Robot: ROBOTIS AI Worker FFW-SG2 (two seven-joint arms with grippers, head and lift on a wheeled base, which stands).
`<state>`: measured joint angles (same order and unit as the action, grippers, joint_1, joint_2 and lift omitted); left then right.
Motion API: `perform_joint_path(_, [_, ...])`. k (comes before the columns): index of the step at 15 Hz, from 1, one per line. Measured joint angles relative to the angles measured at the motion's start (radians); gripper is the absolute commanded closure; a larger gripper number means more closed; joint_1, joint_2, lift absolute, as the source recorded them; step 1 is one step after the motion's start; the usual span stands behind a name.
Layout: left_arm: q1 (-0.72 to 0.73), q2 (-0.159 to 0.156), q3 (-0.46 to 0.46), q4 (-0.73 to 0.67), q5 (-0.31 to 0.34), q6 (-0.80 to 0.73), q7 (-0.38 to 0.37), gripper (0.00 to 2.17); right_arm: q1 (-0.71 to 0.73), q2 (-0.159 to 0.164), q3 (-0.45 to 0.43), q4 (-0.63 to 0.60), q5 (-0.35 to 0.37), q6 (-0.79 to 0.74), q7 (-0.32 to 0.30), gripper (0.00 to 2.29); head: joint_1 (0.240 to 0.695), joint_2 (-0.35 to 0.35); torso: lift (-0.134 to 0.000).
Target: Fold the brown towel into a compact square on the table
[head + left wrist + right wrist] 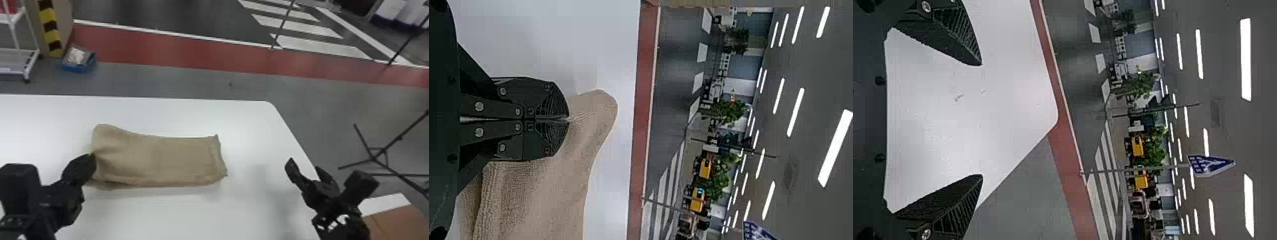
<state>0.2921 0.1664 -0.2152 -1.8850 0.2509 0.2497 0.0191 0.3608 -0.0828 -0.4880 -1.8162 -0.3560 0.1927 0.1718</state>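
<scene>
While the left gripper (91, 158) pinches its near-left part, the brown towel (159, 161) lies on the white surface (191, 116) as a long, folded strip running from left to right. Its right end is fairly straight, with a slightly ragged edge, and layers show along the side nearest the robot. The left end is wavier: creases spread from the pinch, and a rounded corner bulges out beyond it, toward the far side of the surface.

The left gripper's fingers (551, 100) are pressed together, with the cloth caught between their tips.

Well apart from the towel, off its right end, the right gripper (322, 172) is near the surface's right edge. Its fingers (960, 32) are spread wide, with nothing between them.

Beyond the surface, a red strip (178, 49) crosses the grey floor (178, 79). A blue box (78, 65) sits on the floor at far left, near a white rack (32, 62), and a black stand (375, 159) is on the right.
</scene>
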Motion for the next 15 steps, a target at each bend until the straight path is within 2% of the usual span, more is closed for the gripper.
perform_joint_path(4, [0.072, 0.028, 0.017, -0.065, -0.006, 0.036, -0.02, 1.72, -0.012, 0.002, 0.032, 0.004, 0.003, 0.0, -0.002, 0.09, 0.695, -0.35, -0.123])
perform_joint_path(5, [0.076, 0.028, 0.017, -0.066, -0.01, 0.039, -0.02, 1.55, -0.012, 0.003, 0.041, 0.004, 0.005, 0.0, -0.002, 0.09, 0.695, -0.35, -0.123])
perform_joint_path(6, [0.076, 0.028, 0.017, -0.067, -0.016, 0.038, -0.019, 1.14, -0.013, 0.005, 0.047, 0.004, 0.006, 0.002, -0.002, 0.09, 0.695, -0.35, -0.123])
perform_joint_path(7, [0.077, 0.028, 0.017, -0.071, -0.022, 0.037, -0.02, 0.64, -0.013, 0.005, 0.051, 0.002, 0.006, 0.006, -0.002, 0.08, 0.695, -0.35, -0.123])
perform_joint_path(9, [0.095, 0.034, 0.019, -0.104, -0.065, 0.038, -0.043, 0.25, -0.013, 0.003, 0.065, -0.012, 0.005, 0.033, -0.001, 0.06, 0.695, -0.35, -0.123])
perform_joint_path(11, [0.131, 0.04, 0.036, -0.165, -0.115, 0.047, -0.053, 0.17, -0.024, -0.004, 0.092, -0.031, 0.024, 0.07, -0.001, 0.07, 0.695, -0.35, -0.123])
perform_joint_path(15, [0.173, 0.042, 0.074, -0.229, -0.148, 0.059, -0.036, 0.13, -0.058, -0.007, 0.153, -0.055, 0.068, 0.141, -0.008, 0.09, 0.695, -0.277, -0.123])
